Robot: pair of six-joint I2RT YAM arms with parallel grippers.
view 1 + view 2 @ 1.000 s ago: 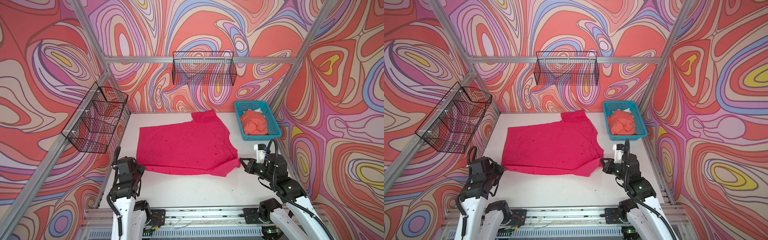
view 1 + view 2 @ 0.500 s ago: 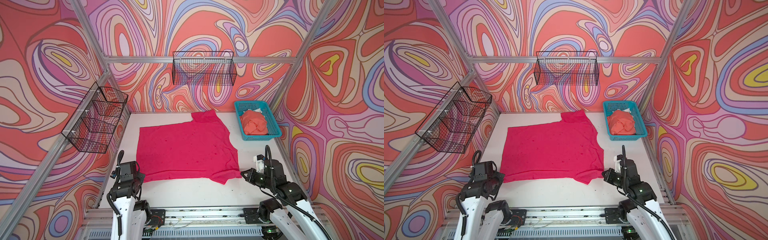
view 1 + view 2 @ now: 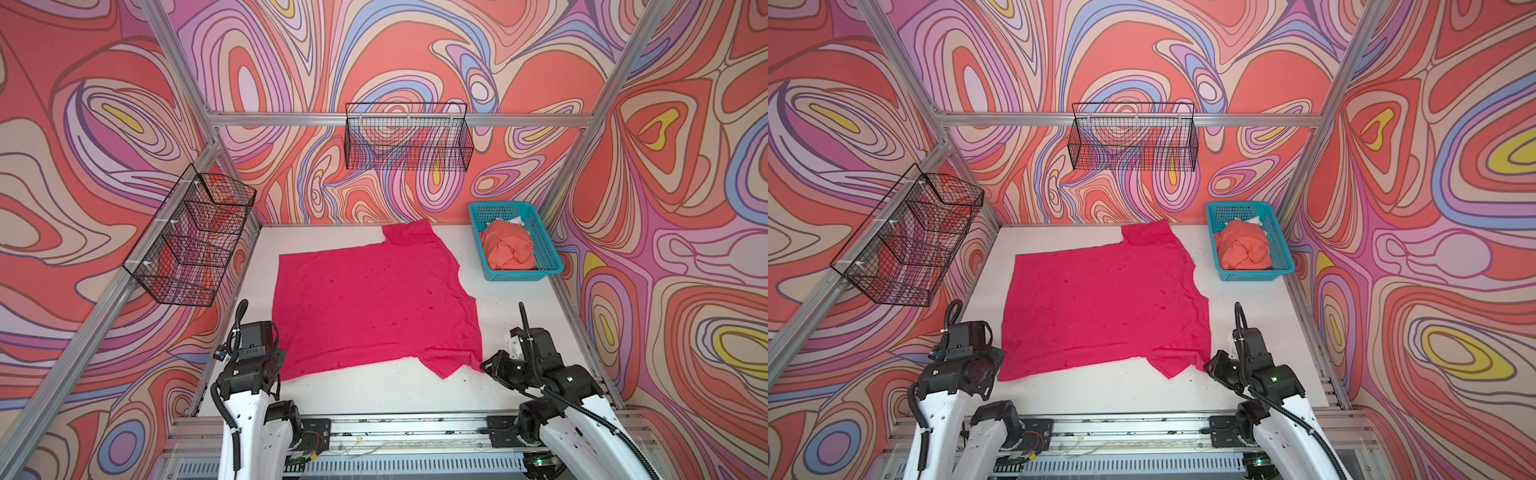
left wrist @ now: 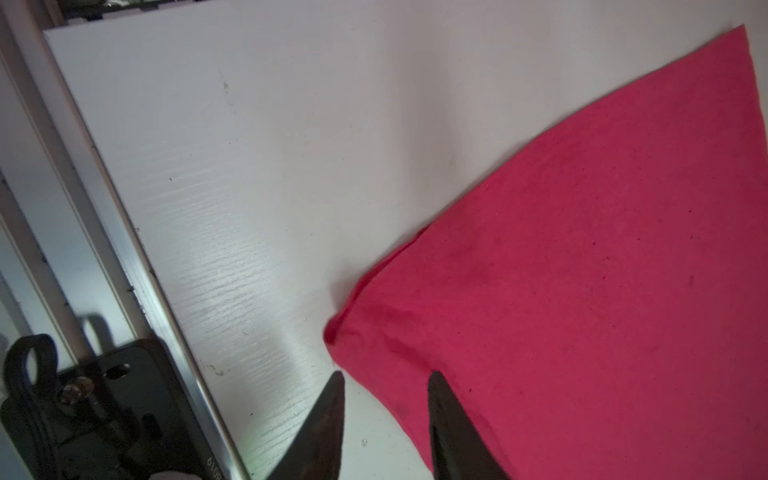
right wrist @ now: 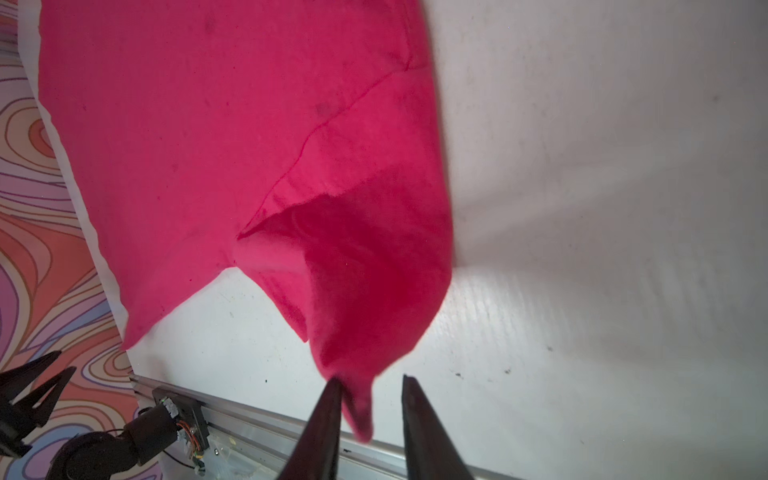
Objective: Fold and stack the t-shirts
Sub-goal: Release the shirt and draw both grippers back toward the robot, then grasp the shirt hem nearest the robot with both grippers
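A magenta-pink t-shirt (image 3: 374, 307) (image 3: 1104, 307) lies spread flat on the white table, hem toward the left, one sleeve at the back and one at the near right. A crumpled coral-orange t-shirt (image 3: 509, 249) (image 3: 1244, 251) sits in the teal basket (image 3: 519, 275). My left gripper (image 4: 384, 376) (image 3: 276, 361) stands open over the shirt's near-left corner, with one finger above the cloth and one above the bare table. At the near sleeve (image 5: 374, 257), my right gripper (image 5: 370, 378) (image 3: 488, 365) is open; the sleeve's blurred tip hangs loose between its fingers, against one of them.
Black wire baskets hang on the left wall (image 3: 191, 237) and the back wall (image 3: 409, 139). An aluminium rail (image 3: 395, 424) runs along the table's near edge, just behind both grippers. Frame posts line both sides of the table.
Both grippers, shut on the shirt's near corners before, dragged it toward the near edge and stretched it flat. Both have now opened, and the sleeve tip is slipping from the right one.
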